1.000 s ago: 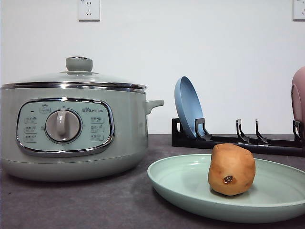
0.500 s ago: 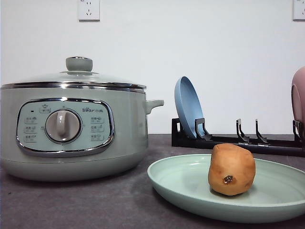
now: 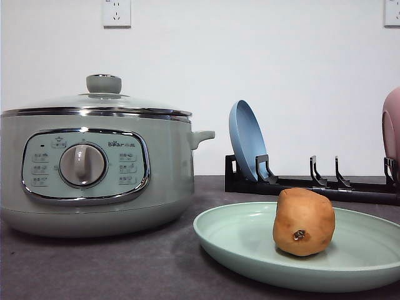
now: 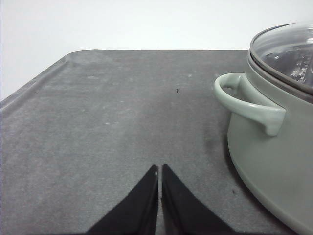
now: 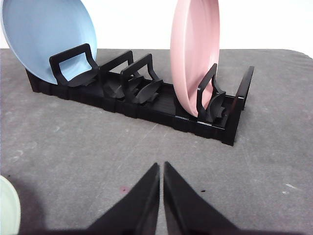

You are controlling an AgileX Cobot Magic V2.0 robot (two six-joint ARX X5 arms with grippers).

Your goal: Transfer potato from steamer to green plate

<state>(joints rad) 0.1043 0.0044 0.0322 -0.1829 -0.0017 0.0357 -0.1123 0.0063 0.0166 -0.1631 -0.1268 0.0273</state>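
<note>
The orange-brown potato (image 3: pixel 304 222) stands on the pale green plate (image 3: pixel 237 240) at the front right, its dark eye spot facing me. At the left stands the sage-green steamer (image 3: pixel 94 172), glass lid on. Its side handle and lid edge appear in the left wrist view, steamer (image 4: pixel 274 161). My left gripper (image 4: pixel 160 169) is shut with nothing in it, low over the grey mat beside the steamer. My right gripper (image 5: pixel 161 166) is also shut and holds nothing, hovering over the mat in front of the rack, with a sliver of the green plate (image 5: pixel 7 208) beside it.
A black dish rack (image 5: pixel 142 98) stands at the back right, holding an upright blue plate (image 5: pixel 46 36) and an upright pink plate (image 5: pixel 195 54). In the front view the blue plate (image 3: pixel 247 140) leans in the rack (image 3: pixel 312 184). A white wall rises behind.
</note>
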